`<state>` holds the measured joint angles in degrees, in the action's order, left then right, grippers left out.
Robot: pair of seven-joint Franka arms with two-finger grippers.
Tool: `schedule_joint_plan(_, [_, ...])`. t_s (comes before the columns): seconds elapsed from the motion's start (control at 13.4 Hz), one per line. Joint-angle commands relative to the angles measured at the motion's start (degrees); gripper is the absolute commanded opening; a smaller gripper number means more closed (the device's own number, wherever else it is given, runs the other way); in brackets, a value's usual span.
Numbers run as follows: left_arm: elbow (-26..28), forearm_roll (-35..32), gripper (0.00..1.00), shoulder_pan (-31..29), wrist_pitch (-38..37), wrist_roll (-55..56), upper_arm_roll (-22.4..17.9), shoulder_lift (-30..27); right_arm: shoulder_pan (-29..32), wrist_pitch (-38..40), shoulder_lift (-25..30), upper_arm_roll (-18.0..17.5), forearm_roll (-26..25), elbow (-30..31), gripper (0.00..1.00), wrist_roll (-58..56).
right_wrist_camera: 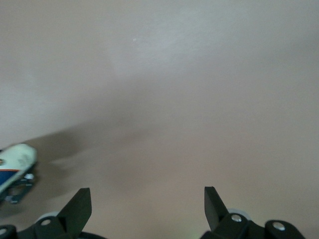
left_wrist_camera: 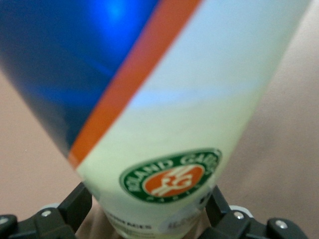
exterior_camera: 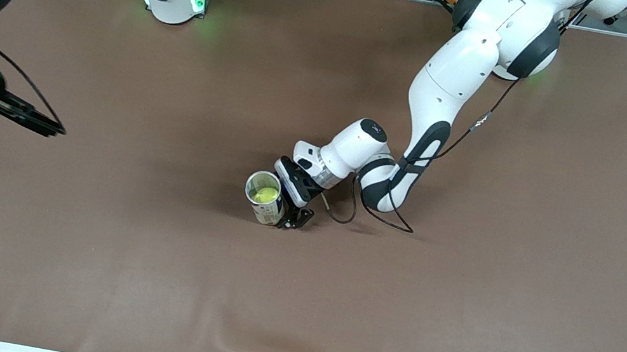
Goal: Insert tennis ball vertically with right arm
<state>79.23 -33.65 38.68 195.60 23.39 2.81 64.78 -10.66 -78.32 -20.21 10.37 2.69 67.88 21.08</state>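
Note:
A tennis ball can point(exterior_camera: 268, 205) stands about upright in the middle of the table, its open top up. A yellow-green tennis ball point(exterior_camera: 265, 195) lies inside it. My left gripper point(exterior_camera: 280, 217) is open around the can's lower part from the side toward the left arm's end. In the left wrist view the white, blue and orange can point(left_wrist_camera: 169, 109) fills the space between the black fingers point(left_wrist_camera: 77, 206). My right gripper point(exterior_camera: 48, 126) is open and empty, up over the right arm's end of the table. Its wrist view shows the gripper point(right_wrist_camera: 147, 204) over bare mat and the can point(right_wrist_camera: 15, 164) small at the edge.
The brown mat point(exterior_camera: 460, 292) covers the whole table. It has a raised fold point(exterior_camera: 282, 351) at the edge nearest the front camera. The left arm's black cable point(exterior_camera: 339, 214) loops down onto the mat beside the can. Both arm bases stand along the table's farthest edge.

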Motion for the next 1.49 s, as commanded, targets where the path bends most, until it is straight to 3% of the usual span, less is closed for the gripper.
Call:
schedule_joint_plan(0.0, [7.7, -1.8, 1.0, -1.3, 0.4, 0.1, -0.3, -5.9, 3.3, 0.5, 1.3, -1.4, -0.9, 0.7, 1.0, -4.9])
schedule_joint_plan(0.37, [13.6, -1.9, 1.0, -1.8, 0.4, 0.7, 0.2, -9.0, 4.2, 0.3, 1.3, -1.5, 0.9, 0.7, 1.0, -6.2])
schedule_joint_plan(0.97, [29.7, -1.9, 1.0, -1.9, 0.3, 2.6, 0.3, -19.7, 4.2, -0.2, 1.1, -1.7, 1.0, 0.8, 1.0, -6.5])
schedule_joint_plan(1.27, [32.8, -1.9, 1.0, -3.5, -0.7, 5.2, 0.4, -22.9, 4.9, -5.0, 5.7, -2.2, 1.2, 6.7, 1.0, -8.4])
schedule_joint_plan(1.42, [33.1, -1.9, 1.0, -2.8, -4.5, 8.9, 0.4, -25.0, 6.5, -9.7, 11.7, -3.6, 1.3, 15.4, 1.0, -12.0])
